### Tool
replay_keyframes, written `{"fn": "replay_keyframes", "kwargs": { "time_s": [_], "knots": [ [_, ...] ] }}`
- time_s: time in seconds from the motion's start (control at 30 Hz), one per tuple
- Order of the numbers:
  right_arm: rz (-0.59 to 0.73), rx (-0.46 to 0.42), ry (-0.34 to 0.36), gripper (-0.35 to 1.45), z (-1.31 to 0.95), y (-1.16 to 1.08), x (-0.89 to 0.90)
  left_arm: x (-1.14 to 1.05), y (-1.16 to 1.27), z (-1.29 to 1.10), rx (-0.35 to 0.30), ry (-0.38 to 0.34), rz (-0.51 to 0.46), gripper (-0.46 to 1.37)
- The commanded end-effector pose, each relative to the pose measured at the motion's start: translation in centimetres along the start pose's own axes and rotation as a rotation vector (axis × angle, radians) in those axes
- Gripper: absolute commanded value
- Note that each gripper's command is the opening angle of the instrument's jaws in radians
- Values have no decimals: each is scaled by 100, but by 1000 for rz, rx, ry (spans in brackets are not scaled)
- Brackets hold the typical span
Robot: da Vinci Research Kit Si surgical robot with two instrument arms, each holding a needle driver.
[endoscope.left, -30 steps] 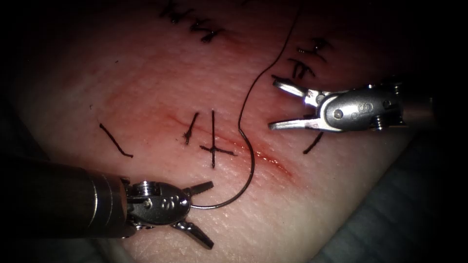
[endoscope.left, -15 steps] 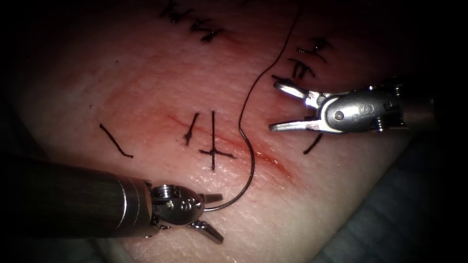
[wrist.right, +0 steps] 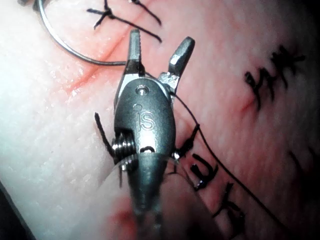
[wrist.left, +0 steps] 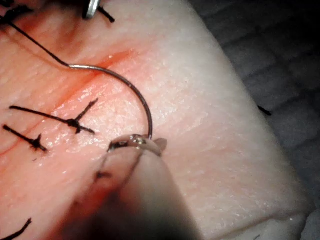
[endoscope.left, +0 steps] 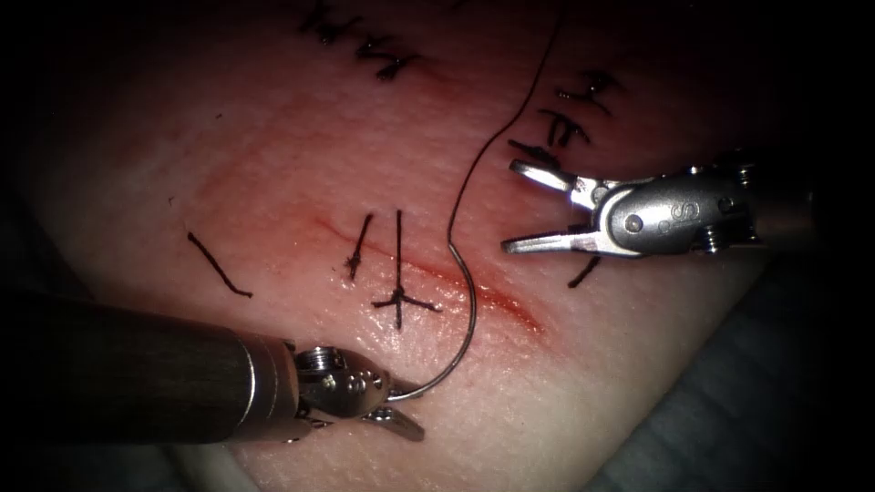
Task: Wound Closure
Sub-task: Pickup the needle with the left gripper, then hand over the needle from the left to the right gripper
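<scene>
**Views.** The endoscope view shows both of my tools and the whole needle (endoscope.left: 460, 337). It lies on the tissue (endoscope.left: 273, 164), curved across the cut (endoscope.left: 497, 299), and I see no part of it buried. The left wrist view adds the blunt end, where the thread (wrist.left: 37, 44) joins the needle (wrist.left: 132, 87), resting at the red fluid (wrist.left: 82, 82) along the cut (wrist.left: 60, 102). The right wrist view shows what the endoscope hides: the thread (wrist.right: 225, 172) runs under my right tool (wrist.right: 160, 40).

**Edges and room.**
- Beyond my left tool (endoscope.left: 392, 405), on the side away from the cut, the tissue (wrist.left: 210, 130) ends at a thick edge, with dark cloth (wrist.left: 280, 60) past it.
- Two tied stitches (endoscope.left: 398, 273) cross the cut just ahead of my left tool's tip.
- A loose cut end of thread (endoscope.left: 217, 264) lies on the tissue above my left shaft, well apart from the needle.
- The needle and the cut lie between the two tools. The thread (endoscope.left: 483, 146) climbs away just past my right tool's tips.

**Pose.**
- Left tool (wrist.left: 137, 144): low and nearly flat over the tissue. Its jaws are narrowly apart with the needle's pointed end between them; I see no firm clamp.
- Right tool (endoscope.left: 509, 205): level, facing the cut from its right side. Its jaws are spread wide and hold nothing.
</scene>
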Motion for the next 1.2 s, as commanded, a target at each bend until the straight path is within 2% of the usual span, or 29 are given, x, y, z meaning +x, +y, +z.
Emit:
{"fn": "replay_keyframes", "kwargs": {
  "time_s": [0.03, 0.17, 0.23, 0.3, 0.43, 0.57, 0.67, 0.73, 0.77, 0.83, 0.97, 1.07, 1.1, 1.13, 1.17, 1.2],
  "knots": [
    [0, 1, 0, 94, 0, 0, 0, 1, 0, -2, -8, 6, -2, -35],
    [0, 1, 0, 94, -1, 0, 0, 0, 0, -4, -10, 35, -5, -35],
    [-1, -2, -4, 90, -2, -2, 0, 0, -1, -5, 13, 50, -5, -35],
    [27, -24, -34, 99, -3, -4, 1, 1, -1, -8, 44, 71, -8, -35],
    [73, -28, -36, 103, -7, -7, 2, 4, 1, -16, 83, 98, -21, -35],
    [156, -29, -30, 99, -12, -8, 4, 11, 4, -34, 115, 138, -11, -35],
    [215, -38, -35, 97, -14, -9, 6, 19, 6, -52, 164, 160, 4, -35],
    [273, -64, -57, 93, -16, -11, 7, 23, 7, -59, 210, 147, 15, -35],
    [367, -114, -95, 84, -19, -13, 9, 27, 9, -66, 268, 128, 27, -35],
    [397, -161, -137, 84, -23, -11, 13, 33, 10, -73, 327, 106, 22, -35],
    [440, -222, -180, 84, -31, -2, 21, 43, 11, -84, 376, 79, 24, -35],
    [510, -271, -176, 80, -35, 6, 27, 51, 9, -88, 424, 57, 37, -35],
    [565, -297, -172, 54, -36, 7, 29, 53, 8, -89, 450, 45, 41, -35],
    [643, -333, -168, 37, -36, 8, 32, 55, 6, -91, 503, 21, 52, -35],
    [679, -355, -171, 48, -36, 8, 35, 57, 6, -92, 543, 4, 55, -35],
    [722, -372, -183, 72, -36, 8, 37, 59, 5, -92, 570, -7, 58, -35]
  ]
}}
